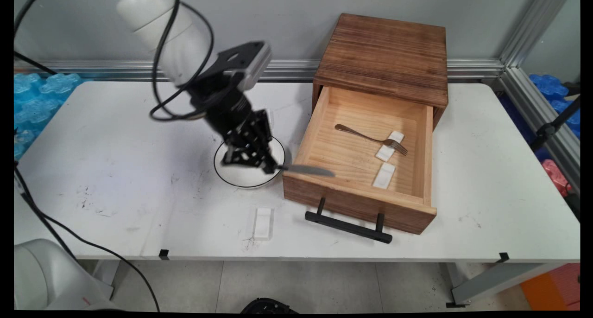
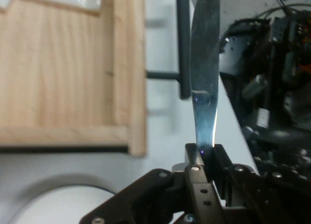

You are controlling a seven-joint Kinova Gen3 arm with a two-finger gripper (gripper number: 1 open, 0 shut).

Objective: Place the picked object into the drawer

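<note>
Hand (image 1: 271, 168) pinching a knife (image 1: 308, 170) at frame centre, above the white bowl (image 1: 245, 179). Blade reaches over the open drawer's (image 1: 356, 195) left wall. Fork (image 1: 370, 138) lies inside.

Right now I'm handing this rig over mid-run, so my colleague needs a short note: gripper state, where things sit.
Gripper: shut on knife, above the bowl's right rim; blade reaches over the drawer's front left corner.
Drawer: pulled open from the wooden box; inside lie a fork and two white rests, the fork's tines on the farther one.
Another white rest lies on the table near its front edge.
</note>
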